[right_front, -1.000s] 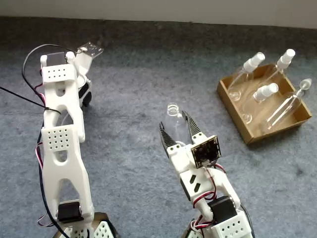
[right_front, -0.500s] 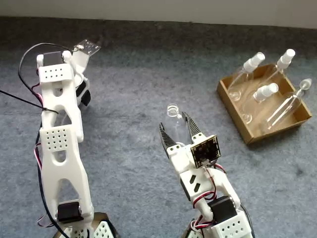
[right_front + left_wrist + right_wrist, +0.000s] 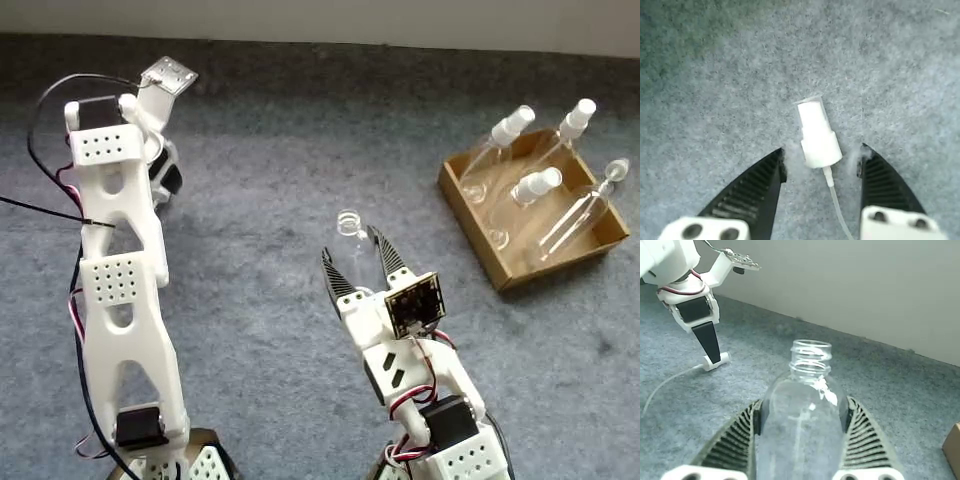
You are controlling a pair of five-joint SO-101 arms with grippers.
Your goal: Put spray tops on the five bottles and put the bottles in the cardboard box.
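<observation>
Bottle: a plain clear bottle [image 3: 802, 435] with an uncapped threaded neck. It sits between the two fingers of the right hand, near the middle of the worktop, with its mouth [image 3: 348, 221] past the fingertips.
Right hand: the right hand [image 3: 805, 405] is closed onto the bottle, its ribbed black fingers pressed against either side of the body.
Spray top: a white spray top [image 3: 817, 137] with a thin clear tube lies on its side on the worktop, well to the left of the bottle.
Left hand: the left hand [image 3: 822, 150] is spread wide and grips nothing. One finger is on each side of the spray top, with a gap at both sides.
Cardboard box: a shallow brown cardboard box [image 3: 470, 232] sits at the right of the worktop, well apart from both hands.
Box contents: four bottles [image 3: 540, 185], clear and with tops on, lie side by side. Their tops point to the far edge, and some poke past the rim.
Worktop: the worktop [image 3: 270, 160] is covered in grey carpet-like fabric.
</observation>
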